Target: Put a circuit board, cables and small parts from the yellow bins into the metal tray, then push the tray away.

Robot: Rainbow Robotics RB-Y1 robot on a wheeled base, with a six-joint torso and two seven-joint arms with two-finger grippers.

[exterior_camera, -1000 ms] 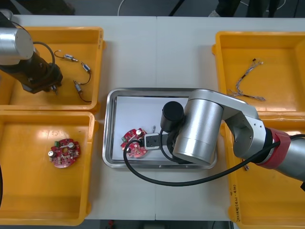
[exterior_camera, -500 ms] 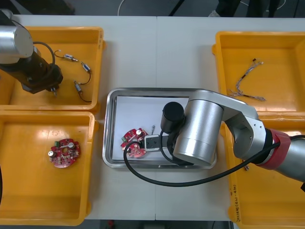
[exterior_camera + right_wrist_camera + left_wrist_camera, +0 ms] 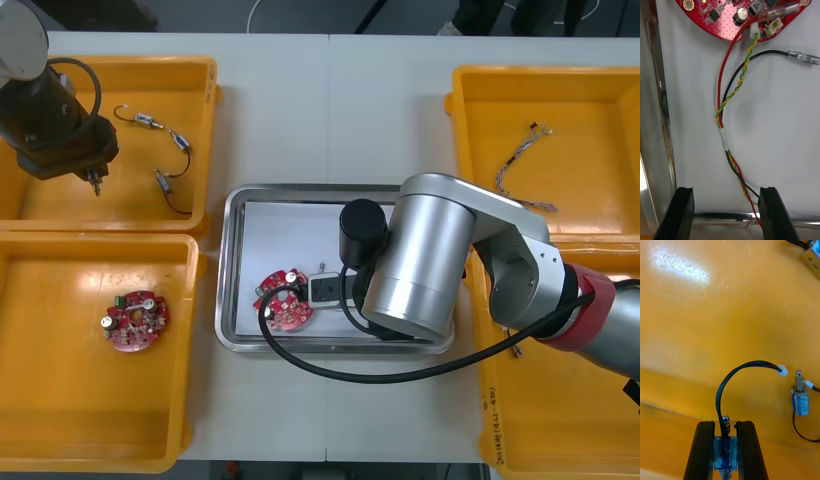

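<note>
Above the far-left yellow plastic bin (image 3: pixel 130 205), left jaws clamp a small blue metal part (image 3: pixel 725 457); right jaws gape astride the twisted red-yellow cable (image 3: pixel 731 101) in the shiny metal tray (image 3: pixel 228 270).

The tray (image 3: pixel 226 270) sits between the bins (image 3: pixel 560 90), holding a board (image 3: pixel 284 300) with cables (image 3: pixel 728 108) seemingly attached. Another board (image 3: pixel 135 320) lies in the near left bin (image 3: pixel 60 440), small parts (image 3: pixel 163 181) in the bin behind (image 3: pixel 160 75).

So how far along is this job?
Done: a circuit board with wires lies in the metal tray, below the open right pincer. In hand: the left pincer grips a small metal part above the far left bin. To do: delivering that, the cable from the far right bin, pushing the tray away.
</note>
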